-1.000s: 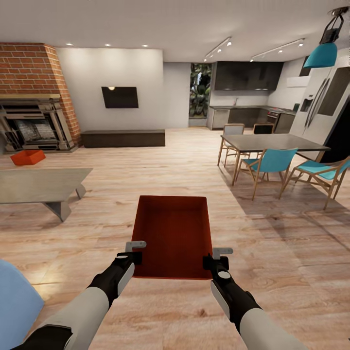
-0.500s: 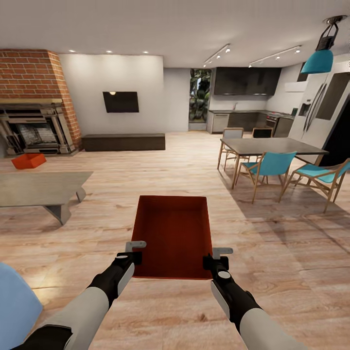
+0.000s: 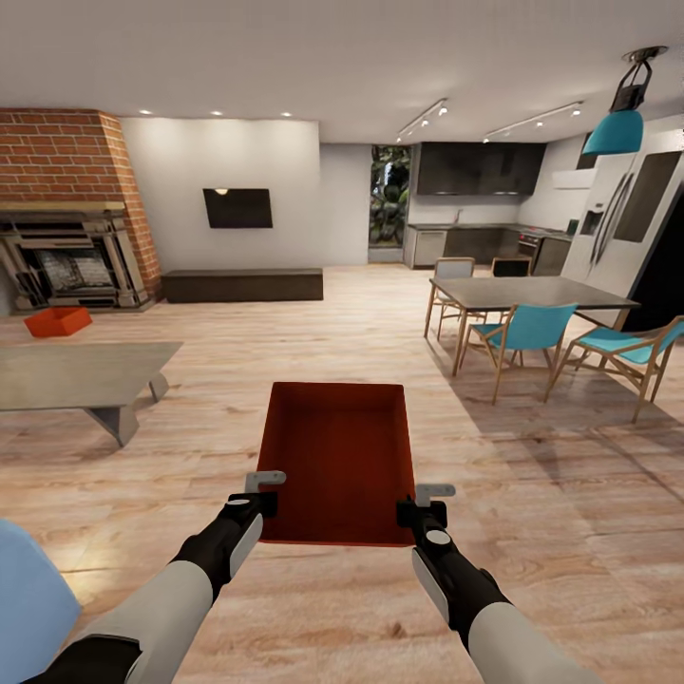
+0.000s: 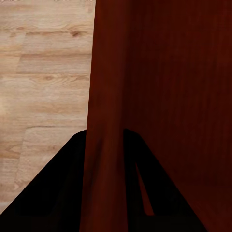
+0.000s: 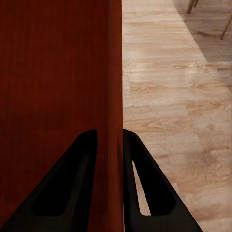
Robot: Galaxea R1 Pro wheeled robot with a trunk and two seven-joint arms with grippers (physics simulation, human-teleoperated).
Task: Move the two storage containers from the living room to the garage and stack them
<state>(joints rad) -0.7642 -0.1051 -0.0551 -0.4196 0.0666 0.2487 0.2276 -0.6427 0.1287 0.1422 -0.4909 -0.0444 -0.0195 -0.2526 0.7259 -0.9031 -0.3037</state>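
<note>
Two red-orange storage containers were in view: one container point(image 3: 338, 461) was held out in front of the robot above the wood plank floor point(image 3: 532, 494), open top up and nothing inside, and a second container point(image 3: 58, 321) sat on the floor well apart, just in front of the brick fireplace point(image 3: 66, 218). Two grippers carried the near bin, the left gripper point(image 3: 265, 491) at its left wall and the right gripper point(image 3: 424, 503) at its right wall, both near the edge closest to the robot. In the left wrist view the two dark fingers point(image 4: 63, 193) straddled the container wall point(image 4: 104, 121), one each side, clenched on it; in the right wrist view the two fingers point(image 5: 72, 188) pinched the other wall point(image 5: 115, 96) the same way (planks showing beside the bin in both). The scene was the living room: one low grey table point(image 3: 81, 375) at left, one wall TV point(image 3: 237, 207), one long dark bench point(image 3: 242, 284) under it, a blue sofa corner point(image 3: 28, 594) at lower left. To the right stood one dining table point(image 3: 527, 293) with four chairs counted, two of them teal point(image 3: 527, 331), and one teal pendant lamp point(image 3: 616, 128) above.
</note>
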